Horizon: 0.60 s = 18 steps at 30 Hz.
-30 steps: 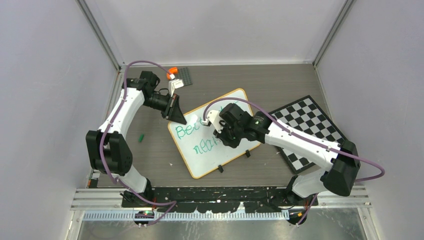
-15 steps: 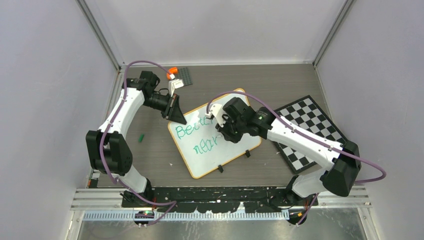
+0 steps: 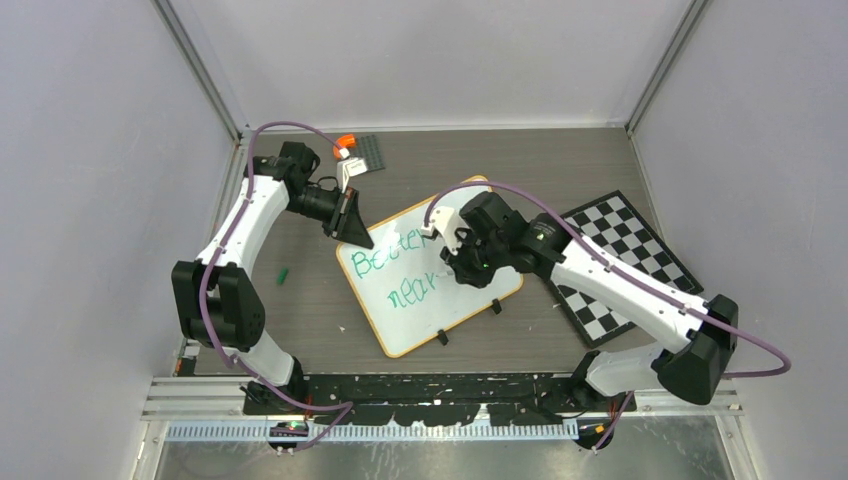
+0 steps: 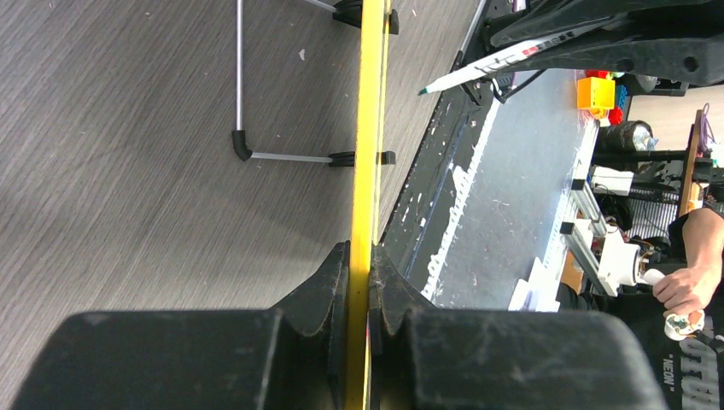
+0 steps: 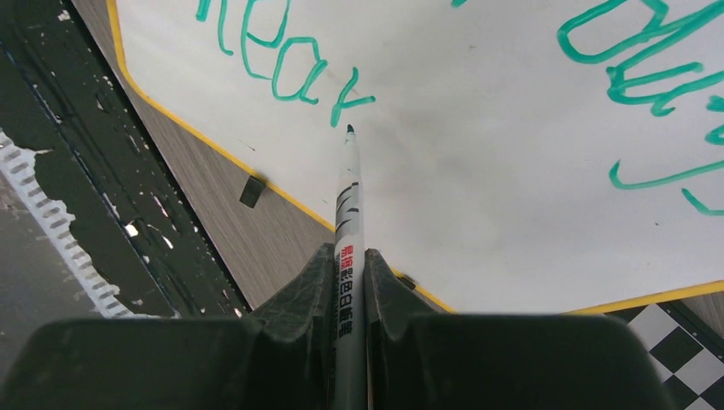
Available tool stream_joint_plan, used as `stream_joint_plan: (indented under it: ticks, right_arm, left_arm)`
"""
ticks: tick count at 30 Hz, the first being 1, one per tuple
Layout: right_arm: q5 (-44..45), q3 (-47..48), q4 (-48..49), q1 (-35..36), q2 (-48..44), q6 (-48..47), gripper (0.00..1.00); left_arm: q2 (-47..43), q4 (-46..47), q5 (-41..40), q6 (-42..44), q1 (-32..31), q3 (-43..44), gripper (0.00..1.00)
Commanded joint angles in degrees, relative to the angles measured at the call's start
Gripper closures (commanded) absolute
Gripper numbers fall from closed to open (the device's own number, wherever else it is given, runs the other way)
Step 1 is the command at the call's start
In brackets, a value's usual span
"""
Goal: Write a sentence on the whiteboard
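The whiteboard (image 3: 425, 300) with its orange-tan rim lies tilted mid-table; its rim shows edge-on in the left wrist view (image 4: 369, 128). The green sentence (image 3: 395, 275) reads "Better" above "near"; the right arm covers part of the top line. The right wrist view shows "near" (image 5: 282, 60). My left gripper (image 3: 350, 232) is shut on the board's far-left rim. My right gripper (image 3: 462, 268) is shut on a white marker (image 5: 348, 213), whose green tip (image 5: 349, 130) hovers just right of "near", above the board.
A black-and-white checkerboard (image 3: 625, 250) lies right of the whiteboard under the right arm. A green marker cap (image 3: 284, 272) lies on the table left of the board. A dark grey plate with an orange piece beside it (image 3: 362, 152) sits at the back. Black clip feet (image 3: 441, 338) line the board's near edge.
My right gripper has risen a little with the marker. The left arm and the board have not moved.
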Motion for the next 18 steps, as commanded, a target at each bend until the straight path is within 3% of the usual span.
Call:
stream_joint_plan:
  ticks: [1,18]
  right_arm:
    - [-0.51,-0.28,-0.32,-0.02,-3.1,-0.66,1.0]
    - [5.68,-3.18,3.9,-0.01,2.91,-1.43,1.0]
  left_arm:
    - [-0.55,2.32,-3.2,-1.99,-0.01,0.85,1.0]
    - [-0.61,2.84,-3.87,-1.55,-0.01,-0.06,1.0]
